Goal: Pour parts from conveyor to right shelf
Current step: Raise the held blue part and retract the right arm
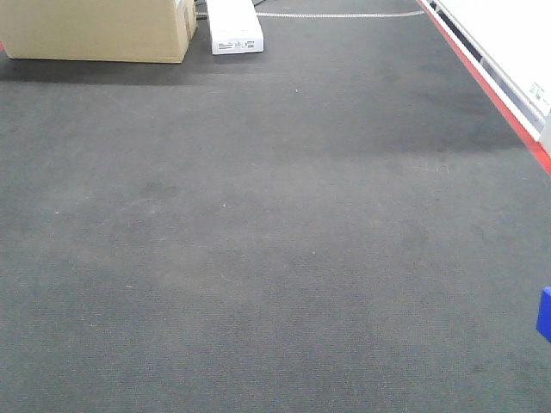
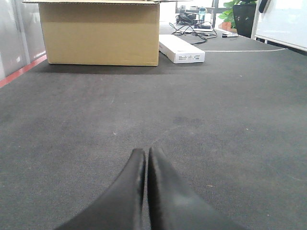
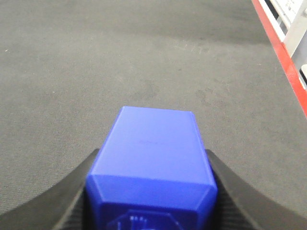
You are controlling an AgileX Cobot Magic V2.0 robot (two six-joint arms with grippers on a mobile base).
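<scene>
The part, a bright-blue block (image 3: pixel 153 153), fills the lower middle of the right wrist view. My right gripper (image 3: pixel 153 160) is shut on it, one black finger against each side. A corner of the block (image 1: pixel 544 314) pokes in at the right edge of the front view, well above the dark-grey conveyor (image 1: pixel 258 215). My left gripper (image 2: pixel 146 152) is held well above the same surface, shut, with nothing between its fingers. The right shelf is out of view.
A red strip (image 1: pixel 491 86) with a white border runs along the conveyor's right edge. At the far end stand a large cardboard box (image 1: pixel 95 30) and a flat white box (image 1: pixel 234 30). Cables and a potted plant (image 2: pixel 237 12) lie behind them.
</scene>
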